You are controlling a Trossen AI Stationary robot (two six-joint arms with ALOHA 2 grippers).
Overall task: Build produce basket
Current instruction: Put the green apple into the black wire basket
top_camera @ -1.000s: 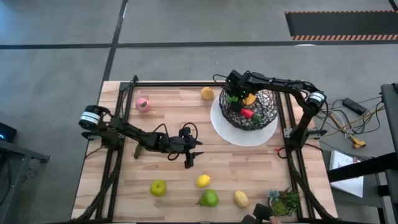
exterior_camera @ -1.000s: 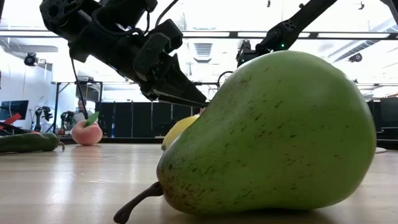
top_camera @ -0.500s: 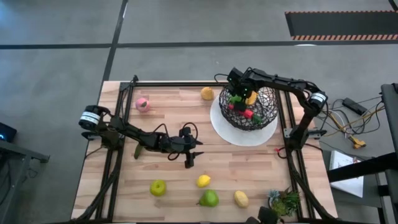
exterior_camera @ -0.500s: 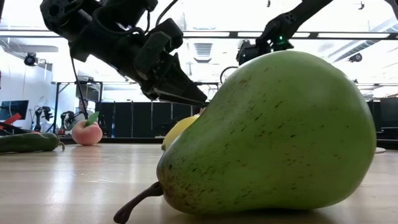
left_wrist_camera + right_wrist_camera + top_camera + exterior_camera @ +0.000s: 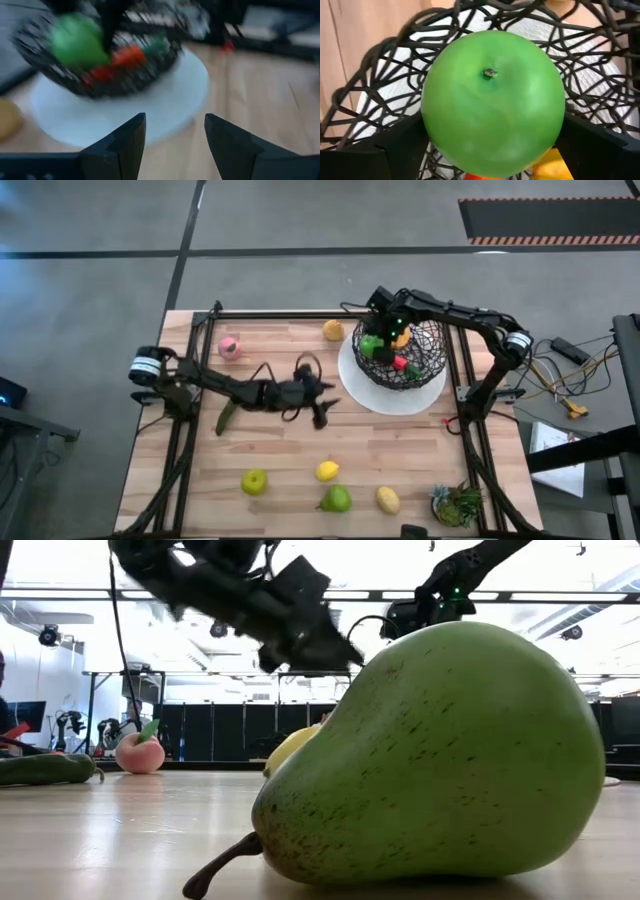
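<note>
The dark brown see-through basket of woven wire (image 5: 402,355) sits on the flat round white plate (image 5: 355,387) at the far right part of the wooden table (image 5: 280,450). My right gripper (image 5: 380,330) is over the far left side of the basket. Its two dark fingers (image 5: 395,145) squeeze a round bright green apple (image 5: 492,102) between them, one finger on each side, and the apple hangs just above the wire. Under the apple, inside the basket, I see a red piece (image 5: 398,362) and a yellow-orange piece (image 5: 552,167).

My left gripper (image 5: 320,412) hangs over the middle of the table, just beside the plate's near left edge. Its fingers (image 5: 122,145) are partly open with nothing between them, and they point at the plate and basket.

The other toys lie apart from my fingers on the wood: a pink peach (image 5: 229,347) and a yellow-orange fruit (image 5: 332,331) far back, a long dark green vegetable (image 5: 226,417) under my left arm, and a small green apple (image 5: 255,481), a yellow lemon (image 5: 327,471), a big green pear (image 5: 336,499) and a second lemon (image 5: 387,499) along the near edge. A leafy green plant tuft (image 5: 458,505) sits at the near right corner.
</note>
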